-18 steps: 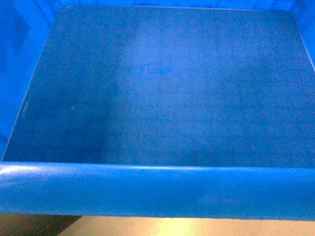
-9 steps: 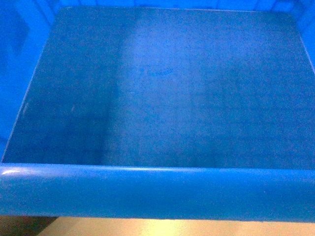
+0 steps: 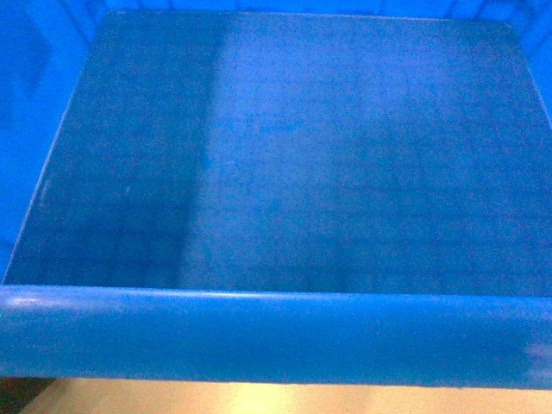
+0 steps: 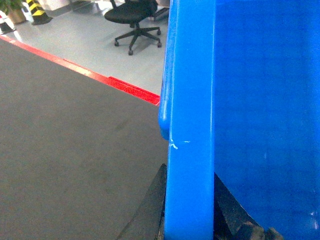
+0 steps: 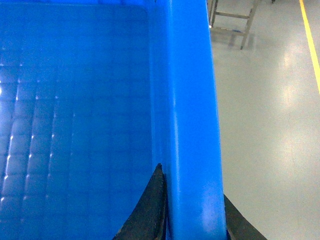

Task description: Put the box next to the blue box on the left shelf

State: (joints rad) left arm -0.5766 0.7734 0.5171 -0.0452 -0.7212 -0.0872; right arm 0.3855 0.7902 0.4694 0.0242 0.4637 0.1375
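Slightly rightward the box (image 3: 285,172) is being shifted over the pale floor (image 3: 259,398).
Its side rims are being clamped by the left gripper (image 4: 189,220) and right gripper (image 5: 192,215), held aloft.

An industrial or warehouse-type workspace with an office corner. The left wrist view shows a dark grey floor mat (image 4: 65,150) edged by a red strip (image 4: 112,84), beyond it pale glossy floor with a black swivel chair (image 4: 134,17) and a yellow-and-black striped post base (image 4: 36,11). The right wrist view shows polished grey floor (image 5: 265,125) marked by a yellow line (image 5: 310,42) and the legs of a metal frame (image 5: 235,20). A blue crate (image 3: 276,336) fills the head view.
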